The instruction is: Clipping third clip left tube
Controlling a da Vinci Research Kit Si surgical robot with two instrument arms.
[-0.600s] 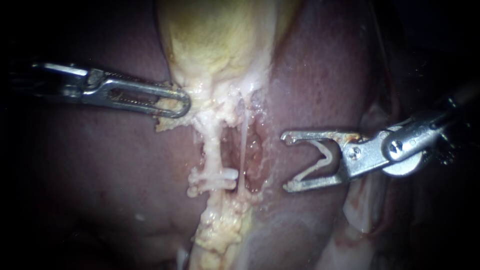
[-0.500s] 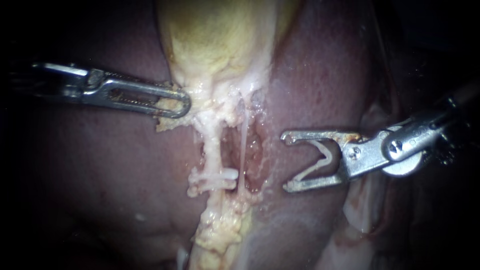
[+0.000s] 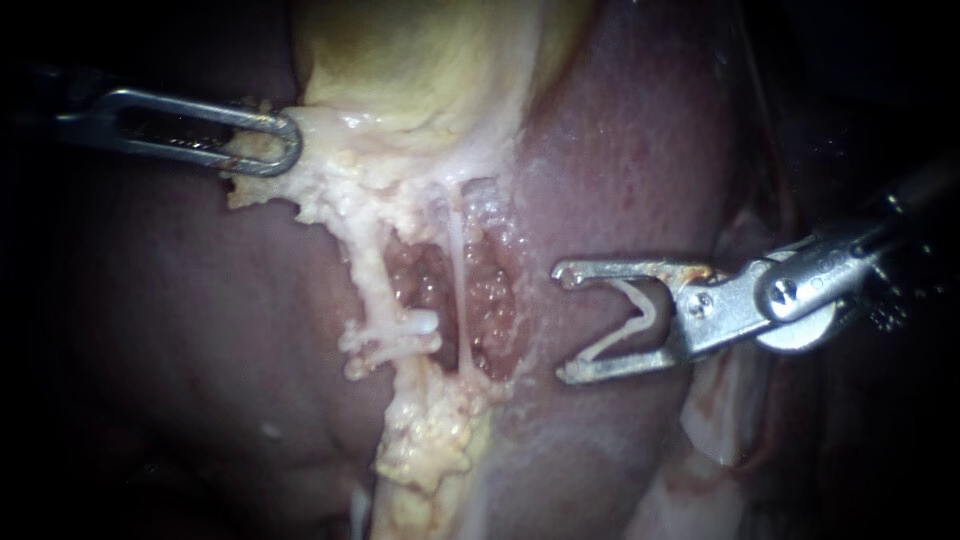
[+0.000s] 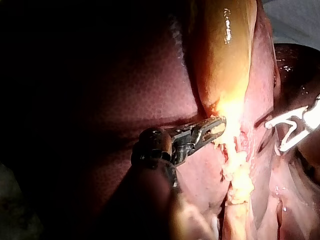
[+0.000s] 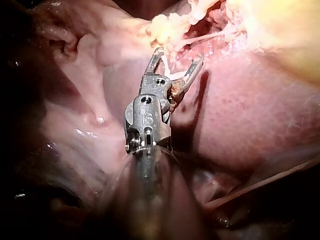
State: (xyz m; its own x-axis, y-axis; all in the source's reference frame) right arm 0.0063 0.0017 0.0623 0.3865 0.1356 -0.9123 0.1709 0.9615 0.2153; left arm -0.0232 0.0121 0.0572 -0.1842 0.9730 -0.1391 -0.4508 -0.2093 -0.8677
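Observation:
My left instrument (image 3: 275, 145) comes in at the upper left, its jaws shut on pale tissue at the neck of the yellow gallbladder (image 3: 430, 60). The left tube (image 3: 368, 270) runs down from there, thick and whitish. Two white clips (image 3: 395, 335) cross it low down. Right of it stretches a thin right tube (image 3: 458, 290). My right instrument (image 3: 562, 322) sits right of both tubes, clear of them. Its jaws stand wide apart, with an open white clip (image 3: 630, 318) held between them. In the wrist views the left instrument (image 4: 216, 129) grips the neck, and the right instrument (image 5: 177, 57) points at the tubes.
Dark red liver (image 3: 640, 150) lies on both sides of the dissected bed (image 3: 430, 285). Yellow fatty tissue (image 3: 425, 440) hangs below the clips. Pale folded tissue (image 3: 730, 400) lies under my right instrument's shaft.
My left instrument has pulled the gallbladder neck up and to the left, stretching the tubes and widening the window between them. My right instrument has barely moved.

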